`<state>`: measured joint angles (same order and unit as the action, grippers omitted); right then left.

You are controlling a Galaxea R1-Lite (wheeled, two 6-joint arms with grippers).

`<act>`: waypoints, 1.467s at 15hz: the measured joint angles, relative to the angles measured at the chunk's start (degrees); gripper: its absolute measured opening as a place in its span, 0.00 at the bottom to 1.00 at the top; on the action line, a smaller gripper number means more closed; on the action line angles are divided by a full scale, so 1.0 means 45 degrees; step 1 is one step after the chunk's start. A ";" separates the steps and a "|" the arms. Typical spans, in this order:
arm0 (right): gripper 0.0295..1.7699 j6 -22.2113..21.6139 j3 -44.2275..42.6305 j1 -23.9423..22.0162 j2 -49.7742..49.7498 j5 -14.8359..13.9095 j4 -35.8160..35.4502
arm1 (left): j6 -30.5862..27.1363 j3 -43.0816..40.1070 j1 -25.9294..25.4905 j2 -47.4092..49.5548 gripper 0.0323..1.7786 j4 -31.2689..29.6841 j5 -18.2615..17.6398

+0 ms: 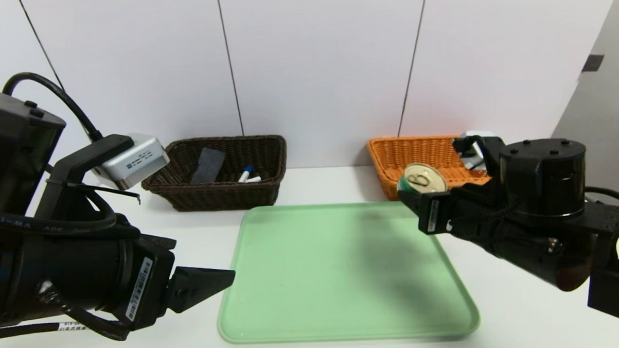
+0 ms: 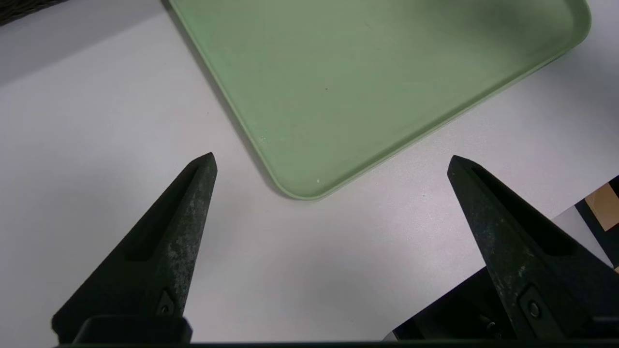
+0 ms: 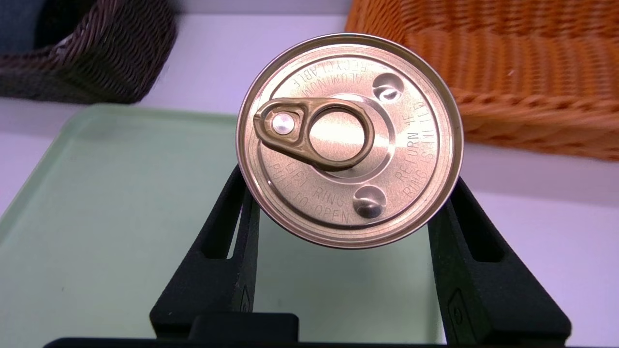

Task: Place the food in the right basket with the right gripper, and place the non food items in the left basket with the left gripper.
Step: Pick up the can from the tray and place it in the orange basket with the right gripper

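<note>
I see a gold-lidded tin [image 3: 349, 140], an orange woven basket [image 1: 417, 155] beside it — dark brown wicker basket [image 1: 222, 192], pale green tray [image 1: 344, 276]

Can [image 1: 422, 178]: small, round, gold pull-ring lid, green label; tilted w/ lid facing back toward robot, held off the table btwn right gripper [image 1: 424, 198] fingers, just in front of orange basket [image 1: 409, 152], near its front-left corner. Orange basket: rect. wicker, flared sides, at rear of table. Dark basket [image 1: 268, 183]: rect., brown-black wicker, well left of orange basket; inside it grey cloth [image 1: 208, 165] leaning on back wall, blue-capped marker [image 1: 246, 173] & white marker [image 1: 254, 179] beside cloth.
</note>
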<state>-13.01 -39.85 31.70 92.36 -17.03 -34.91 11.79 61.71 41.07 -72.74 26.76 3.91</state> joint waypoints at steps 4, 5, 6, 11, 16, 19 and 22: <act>0.54 0.0742 -0.1457 -0.1574 0.0282 0.0014 0.0011 | -0.0019 0.0008 -0.0043 0.0000 0.95 0.0000 0.0000; 0.54 0.0851 -0.1923 -0.2016 0.0490 0.0024 0.0016 | -0.0019 0.0008 -0.0043 -0.0005 0.95 0.0000 -0.0003; 0.54 0.0937 -0.2395 -0.2444 0.0737 0.0019 0.0060 | -0.0019 0.0005 -0.0043 -0.0016 0.95 0.0000 -0.0003; 0.54 0.1680 -0.4324 -0.4535 0.2481 0.0081 0.0157 | 0.0005 -0.0016 -0.0092 -0.0030 0.95 -0.0005 0.0016; 0.54 0.2259 -0.6084 -0.5551 0.4424 0.0062 0.0209 | 0.0005 -0.0038 -0.0265 -0.0043 0.95 -0.0005 -0.0019; 0.54 0.2400 -0.6873 -0.5643 0.5356 0.0038 0.0209 | 0.0005 -0.0038 -0.0295 -0.0043 0.95 0.0000 -0.0019; 0.54 0.2563 -0.7713 -0.5673 0.6090 -0.0019 0.1027 | 0.0008 -0.0049 -0.0309 -0.0041 0.95 0.0005 -0.0019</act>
<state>-1.48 -74.56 6.17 119.76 -17.12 -30.29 11.82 61.49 39.68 -72.92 26.78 3.83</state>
